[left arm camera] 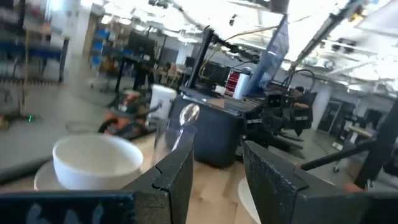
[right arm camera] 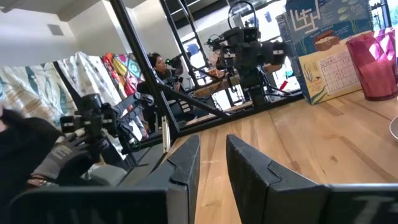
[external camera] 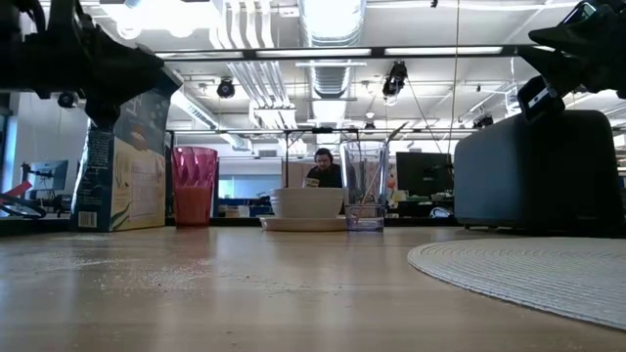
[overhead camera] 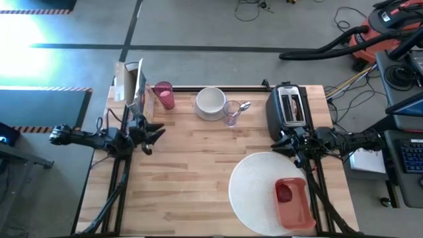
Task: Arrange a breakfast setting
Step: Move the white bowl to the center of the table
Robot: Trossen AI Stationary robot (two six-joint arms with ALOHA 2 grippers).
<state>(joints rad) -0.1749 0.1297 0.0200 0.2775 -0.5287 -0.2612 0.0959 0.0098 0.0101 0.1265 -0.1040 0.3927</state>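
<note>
Clearly setting not yet arranged — woven placemat point(overhead camera: 259, 192) lies at near right of table, red tray point(overhead camera: 293, 203) with dark red fruit point(overhead camera: 284, 193) resting on it. White bowl point(overhead camera: 211, 101) on plate, clear glass point(overhead camera: 230, 114) with spoon point(overhead camera: 242, 106) leaning in it, pink cup point(overhead camera: 164, 94), cereal box point(overhead camera: 135, 86), toaster point(overhead camera: 289, 109) all lined along far edge, ready for picking. My left gripper point(overhead camera: 153, 136) hovers near box, fingers slightly apart, empty. My right gripper point(overhead camera: 288, 143) hangs between toaster and placemat, fingers slightly apart, empty. Toast not visible; plate mostly hidden under bowl.
</note>
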